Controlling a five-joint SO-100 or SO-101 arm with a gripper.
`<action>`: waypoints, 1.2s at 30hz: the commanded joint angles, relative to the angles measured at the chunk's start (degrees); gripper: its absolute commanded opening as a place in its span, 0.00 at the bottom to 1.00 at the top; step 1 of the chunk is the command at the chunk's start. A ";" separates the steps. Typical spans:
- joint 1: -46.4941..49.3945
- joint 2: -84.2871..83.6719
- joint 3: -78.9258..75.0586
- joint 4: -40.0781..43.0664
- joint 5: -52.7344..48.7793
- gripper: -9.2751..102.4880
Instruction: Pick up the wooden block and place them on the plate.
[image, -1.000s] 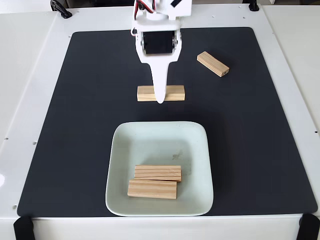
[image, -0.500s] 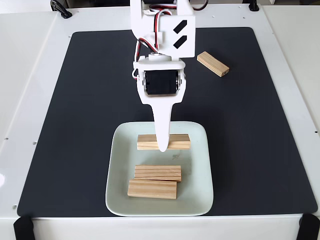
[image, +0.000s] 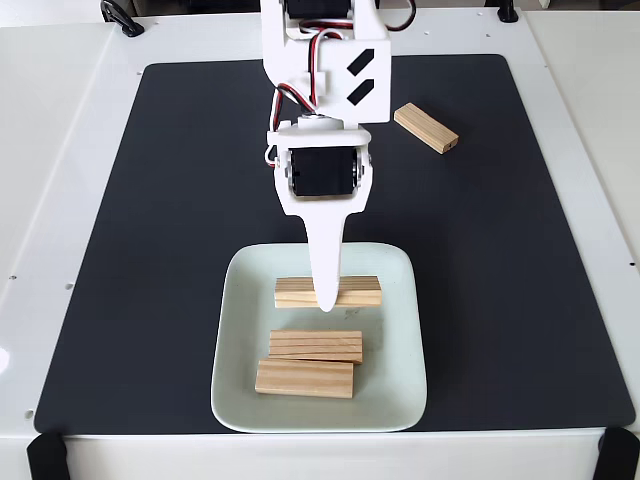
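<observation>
My white gripper (image: 326, 303) reaches down over the far half of the pale mint-green plate (image: 232, 330) and is shut on a wooden block (image: 295, 292), which lies crosswise under the finger, held in the air above the plate surface. Two more wooden blocks rest in the plate's near half: a grooved one (image: 315, 346) and a plain-faced one (image: 304, 379) right in front of it. Another wooden block (image: 426, 128) lies at an angle on the black mat at the far right.
A black mat (image: 150, 220) covers most of the white table (image: 50, 150). The arm's body (image: 320, 60) rises from the far middle edge. Black clamps sit at the table's corners.
The gripper carried the block from the mat's middle toward the camera and over the plate. Since half a second ago it has sunk slightly.
</observation>
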 joint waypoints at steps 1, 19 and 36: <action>0.79 0.53 -2.72 -0.79 0.35 0.08; 2.46 -3.25 -4.57 -4.57 0.35 0.08; 2.46 -2.72 -3.96 -3.96 -0.35 0.40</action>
